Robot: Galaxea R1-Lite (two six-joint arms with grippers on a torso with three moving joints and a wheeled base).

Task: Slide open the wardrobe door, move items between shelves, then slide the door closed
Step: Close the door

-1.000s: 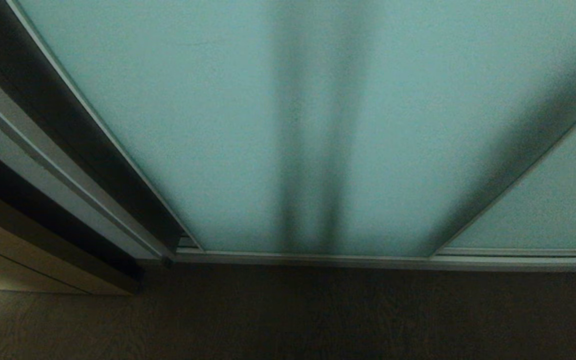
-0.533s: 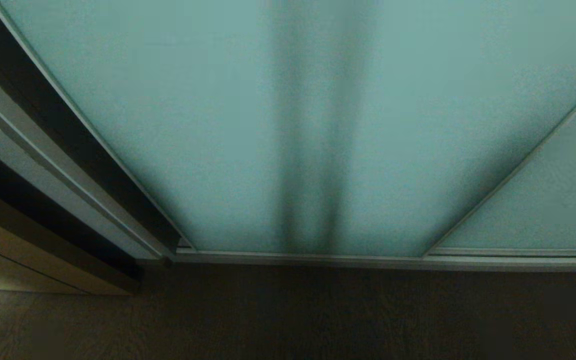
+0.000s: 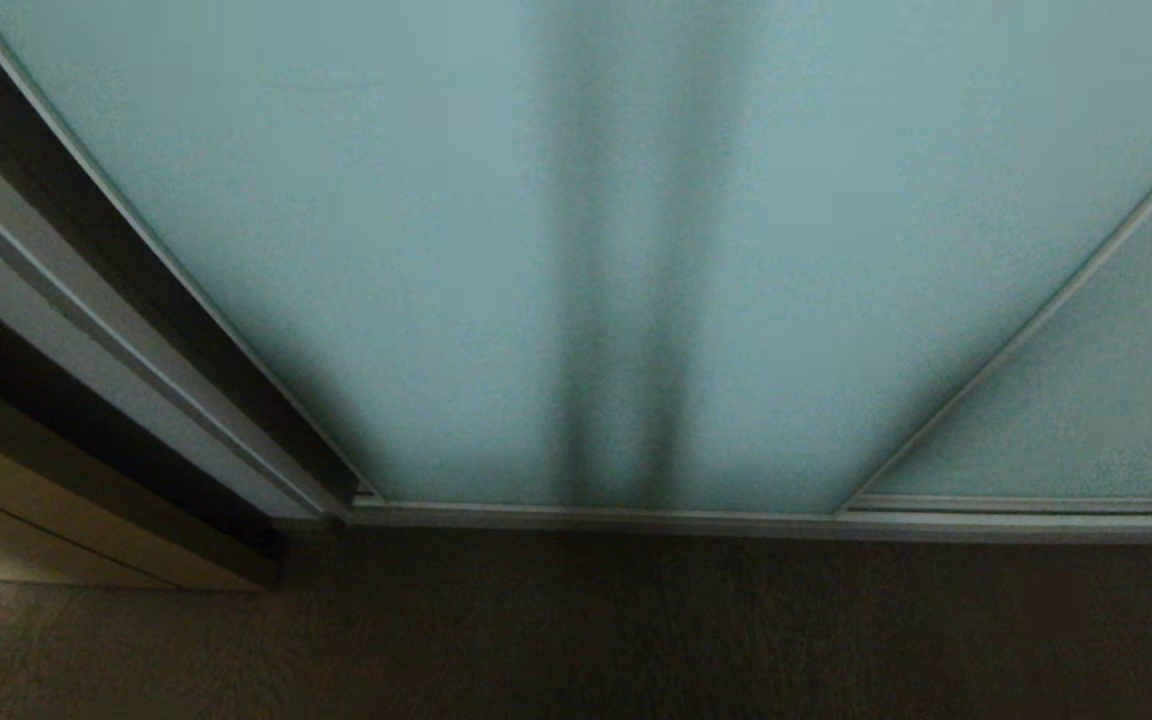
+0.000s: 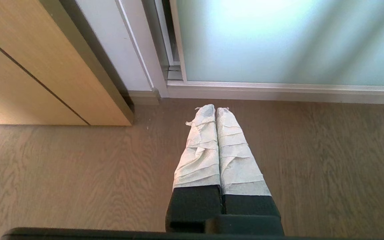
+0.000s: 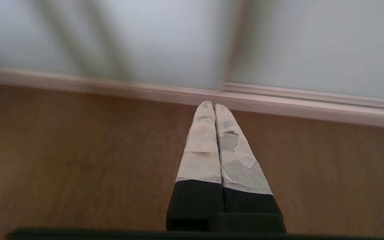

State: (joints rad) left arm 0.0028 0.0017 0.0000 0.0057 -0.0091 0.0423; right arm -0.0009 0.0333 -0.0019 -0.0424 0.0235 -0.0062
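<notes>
The sliding wardrobe door [image 3: 386,250], frosted pale blue-green glass in a slim silver frame, fills the head view and stands across the opening; its left frame edge sits near the jamb [image 3: 86,300]. The items and the shelves are hidden behind it. Neither arm shows in the head view. My left gripper [image 4: 215,110] is shut and empty, hanging low over the wood floor near the door's lower left corner [image 4: 178,76]. My right gripper [image 5: 214,106] is also shut and empty, above the floor in front of the track where two glass panels [image 5: 223,83] meet.
A second frosted panel [image 3: 1116,380] lies behind the door on the right. The silver bottom track [image 3: 636,518] runs along the dark wood floor [image 3: 636,630]. A light wooden cabinet front [image 3: 36,500] stands on the left beside the white jamb.
The door's two side edges have shifted a little to the left while the track and cabinet stayed put. The dark shadow on the glass at the right has faded.
</notes>
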